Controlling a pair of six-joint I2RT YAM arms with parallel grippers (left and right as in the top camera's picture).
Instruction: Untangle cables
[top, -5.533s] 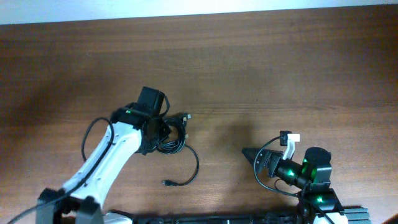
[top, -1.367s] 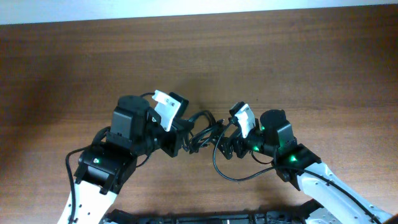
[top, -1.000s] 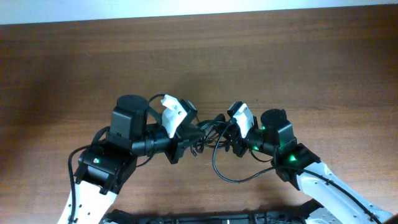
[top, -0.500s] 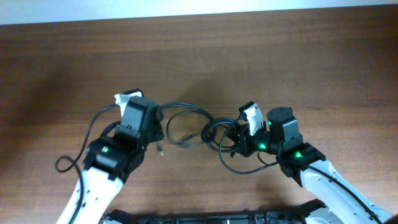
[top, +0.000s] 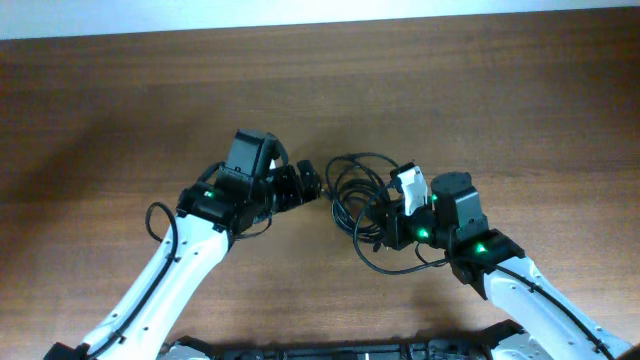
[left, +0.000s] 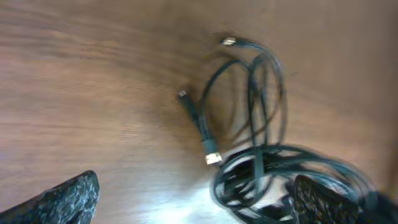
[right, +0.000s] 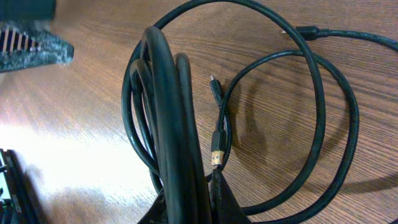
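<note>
Treat cables (top: 348, 182) as light, thin and limp. Expect no shape retention, loops that sag and slide over one another, and snagging at the plugs. Judge the jacket smooth, so clamp firmly. Avoid tugging at a plug (right: 217, 154) neck, which is likely the weakest spot.

Find them on the table (top: 520, 90) about midway between the left and right edges, nearer the near edge than the far edge, between the two arms.

Read right end effector (top: 388, 228) as clenched on the bunched strands. In the right wrist view, see several turns gathered into one thick band running down into the jaws. Read left end effector (top: 306, 186) as released and empty, fingers (left: 65, 200) spread wide, just beside the coil. Cannot tell whether it touches.

Take the long axis of the bunch as roughly far edge to near edge, slanting toward the right edge at its near end. Note loose loops fanning toward the far edge. Note the gold-tipped plug lying inside the loops, aligned with the bunch.

With the left end effector, grip one loose strand just behind a free plug, clear of the clamped band, and draw along that strand's own line.
</note>
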